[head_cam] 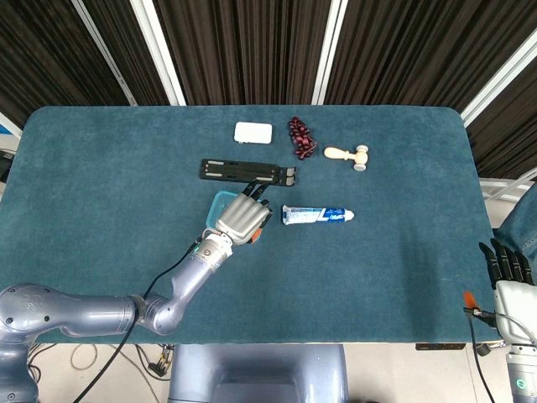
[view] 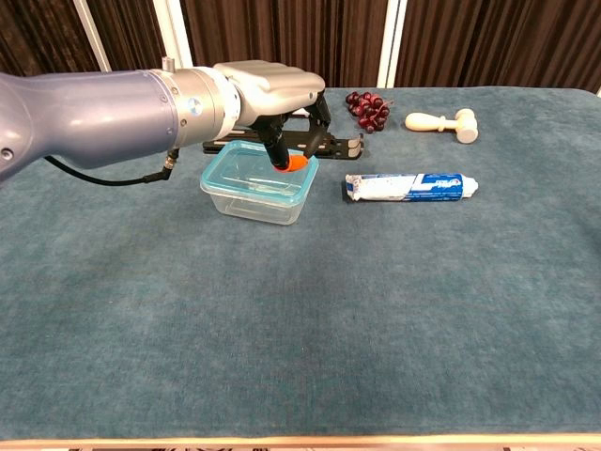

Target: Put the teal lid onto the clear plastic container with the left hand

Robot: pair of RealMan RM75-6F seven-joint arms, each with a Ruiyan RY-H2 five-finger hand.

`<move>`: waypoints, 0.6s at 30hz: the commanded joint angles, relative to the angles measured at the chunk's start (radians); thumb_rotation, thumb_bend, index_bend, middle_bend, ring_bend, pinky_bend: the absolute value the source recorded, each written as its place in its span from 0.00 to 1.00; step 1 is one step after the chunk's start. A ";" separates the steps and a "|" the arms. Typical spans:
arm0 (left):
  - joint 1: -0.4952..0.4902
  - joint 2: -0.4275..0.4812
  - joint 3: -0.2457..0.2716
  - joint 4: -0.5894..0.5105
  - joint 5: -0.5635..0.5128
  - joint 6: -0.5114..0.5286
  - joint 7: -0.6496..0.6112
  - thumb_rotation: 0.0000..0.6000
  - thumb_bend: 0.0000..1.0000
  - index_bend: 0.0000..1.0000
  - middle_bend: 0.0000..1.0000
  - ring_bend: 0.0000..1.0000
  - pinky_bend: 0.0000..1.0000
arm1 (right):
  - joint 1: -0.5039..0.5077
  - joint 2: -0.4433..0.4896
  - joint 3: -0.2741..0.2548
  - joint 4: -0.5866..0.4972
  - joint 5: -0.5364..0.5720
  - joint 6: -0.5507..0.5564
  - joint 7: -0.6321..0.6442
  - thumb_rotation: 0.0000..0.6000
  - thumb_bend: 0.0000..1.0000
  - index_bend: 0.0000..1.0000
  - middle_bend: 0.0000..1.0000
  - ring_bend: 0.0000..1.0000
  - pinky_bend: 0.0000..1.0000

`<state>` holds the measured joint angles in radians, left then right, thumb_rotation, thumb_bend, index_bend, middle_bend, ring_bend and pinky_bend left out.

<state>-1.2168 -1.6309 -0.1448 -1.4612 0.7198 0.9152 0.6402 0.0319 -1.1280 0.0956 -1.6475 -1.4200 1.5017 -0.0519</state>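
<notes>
The teal lid [view: 261, 172] already lies on the clear plastic container [view: 255, 198], which sits mid-tabletop [view: 310, 319] just near the black stand [view: 310, 143]. The left robot hand [view: 270, 89] grasps nothing; its orange-tipped finger presses the lid's far right corner. To seat it well, push straight down at each corner in turn, keeping the box from sliding toward the toothpaste tube [view: 410, 186]. The right robot hand [head_cam: 505, 263] hangs released off the tabletop's near right corner.
</notes>
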 commanded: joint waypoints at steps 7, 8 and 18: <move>0.025 0.002 0.034 0.003 0.054 0.022 0.027 1.00 0.52 0.70 0.36 0.01 0.00 | -0.001 0.000 0.001 -0.002 0.004 -0.001 0.000 1.00 0.36 0.07 0.00 0.01 0.00; 0.027 0.001 0.035 0.005 0.058 0.021 0.027 1.00 0.52 0.70 0.36 0.01 0.00 | -0.001 0.000 0.001 -0.002 0.004 -0.001 0.000 1.00 0.36 0.07 0.00 0.01 0.00; 0.041 -0.026 0.053 0.048 0.088 0.004 0.051 1.00 0.51 0.70 0.35 0.01 0.00 | -0.002 0.001 0.003 -0.005 0.009 -0.001 -0.002 1.00 0.36 0.07 0.00 0.01 0.00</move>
<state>-1.1769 -1.6550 -0.0927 -1.4153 0.8054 0.9203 0.6896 0.0302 -1.1273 0.0982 -1.6526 -1.4111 1.5004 -0.0537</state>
